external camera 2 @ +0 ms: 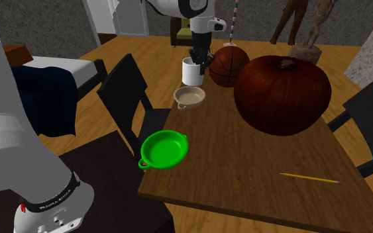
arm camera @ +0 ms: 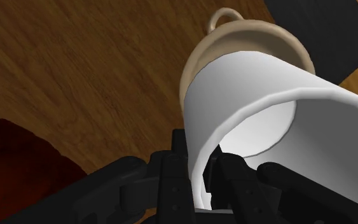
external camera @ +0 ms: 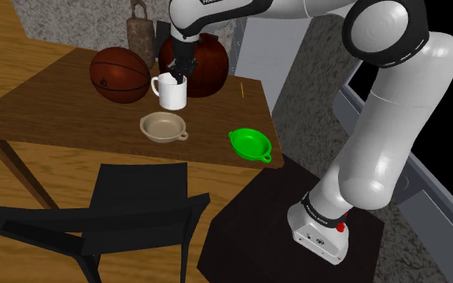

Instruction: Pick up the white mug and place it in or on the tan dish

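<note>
1. Closest to us in the wrist view, our gripper [arm camera: 203, 181] pinches the rim of the white mug [arm camera: 254, 95], with one finger inside and one outside.
2. We see the mug in the upper middle of the shoulder view. It looks lifted off the tabletop [external camera: 55, 112], and the tan dish [external camera: 163, 126] sits just below it.
3. We think the mug is hard, smooth and a bit heavy, so it could slip or tip.
4. We think the rim is a good place to hold. A drop could crack it.
</note>
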`<state>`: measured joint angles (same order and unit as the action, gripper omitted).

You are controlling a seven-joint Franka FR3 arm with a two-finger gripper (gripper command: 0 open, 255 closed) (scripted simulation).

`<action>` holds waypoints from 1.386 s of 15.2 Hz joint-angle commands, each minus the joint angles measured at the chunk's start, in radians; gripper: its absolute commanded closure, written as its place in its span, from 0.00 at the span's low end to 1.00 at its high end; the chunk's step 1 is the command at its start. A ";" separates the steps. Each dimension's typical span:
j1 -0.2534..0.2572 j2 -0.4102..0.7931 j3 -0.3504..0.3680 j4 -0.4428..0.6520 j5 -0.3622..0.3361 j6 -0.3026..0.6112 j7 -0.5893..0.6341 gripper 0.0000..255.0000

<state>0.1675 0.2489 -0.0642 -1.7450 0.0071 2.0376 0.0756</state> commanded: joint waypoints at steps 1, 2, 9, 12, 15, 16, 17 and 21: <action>0.024 0.039 0.014 0.059 -0.004 -0.020 0.041 1.00; 0.035 0.061 0.020 0.094 -0.005 -0.033 0.059 1.00; 0.041 0.093 0.023 0.061 -0.005 0.033 0.069 1.00; 0.041 0.107 0.024 0.039 -0.005 0.068 0.068 1.00; 0.041 0.122 0.024 0.019 -0.004 0.103 0.068 1.00; 0.041 0.127 0.024 0.013 -0.004 0.114 0.068 1.00; 0.041 0.132 0.024 0.007 -0.004 0.125 0.068 1.00; 0.040 0.155 0.024 -0.013 -0.003 0.169 0.068 1.00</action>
<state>0.2078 0.3976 -0.0400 -1.7547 0.0039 2.1953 0.1433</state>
